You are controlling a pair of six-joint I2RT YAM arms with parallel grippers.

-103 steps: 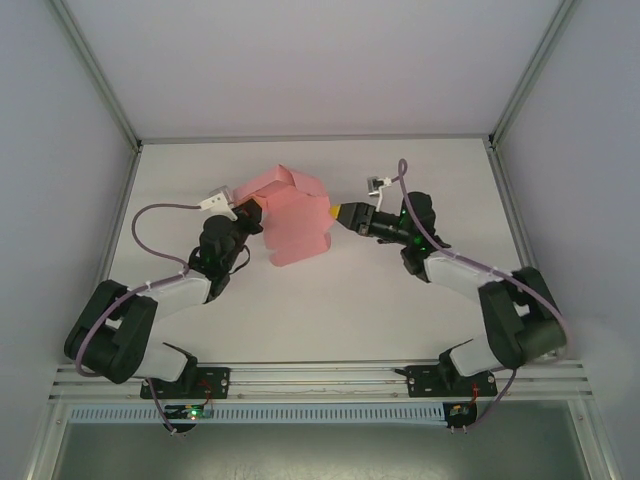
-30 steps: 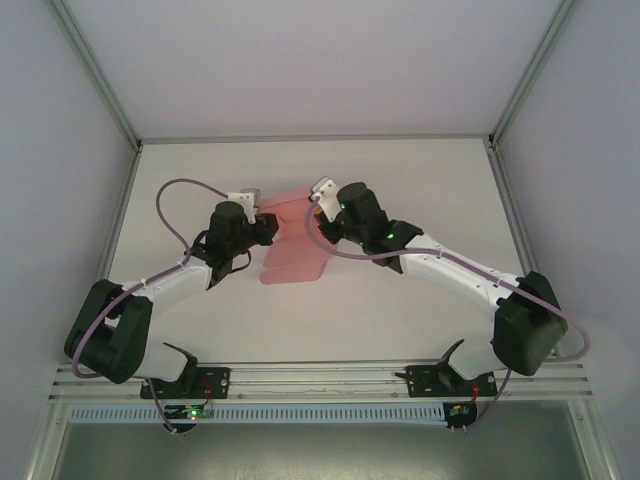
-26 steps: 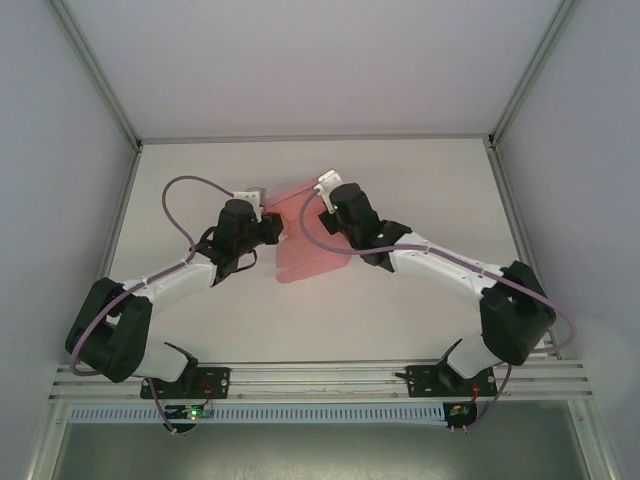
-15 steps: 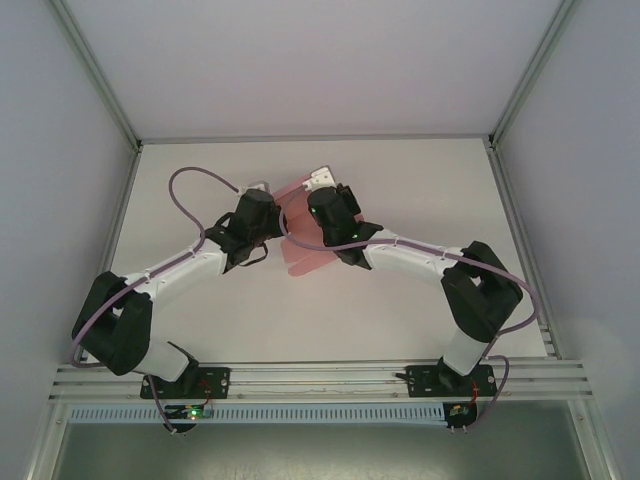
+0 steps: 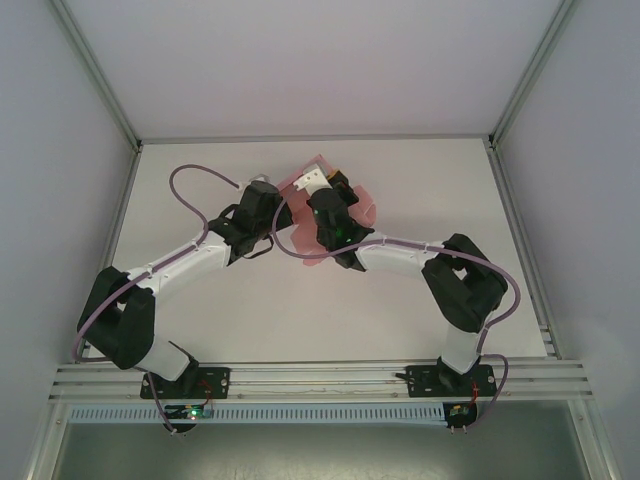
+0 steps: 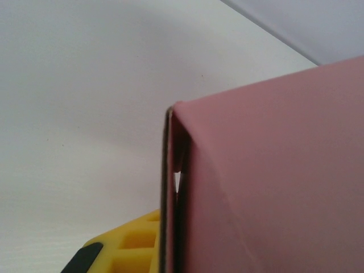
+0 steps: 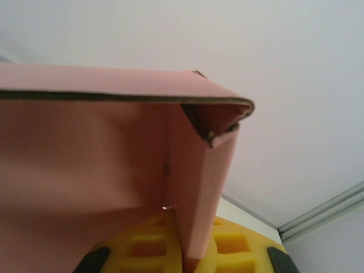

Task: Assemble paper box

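— Where is the pink thin-card paper box [image 5: 362, 207]?

— Over the far middle part of the white tabletop [image 5: 430, 190], between the two claws. It is partly folded, and flaps stand out to several sides. Its edges are well apart from the grey metal frame [image 5: 310, 139], with bare tabletop on every side.

— And the claws?

— The right claw [image 7: 196, 256] is closed on one wall of the paper box, with a yellow pad [image 7: 239, 250] on each side of it. For the left claw [image 5: 272, 195], one pad lies against a card edge. The other is hidden, but the claw is open only a little.

— Inside the box?

— The right wrist view shows pink inner walls and one folded corner.
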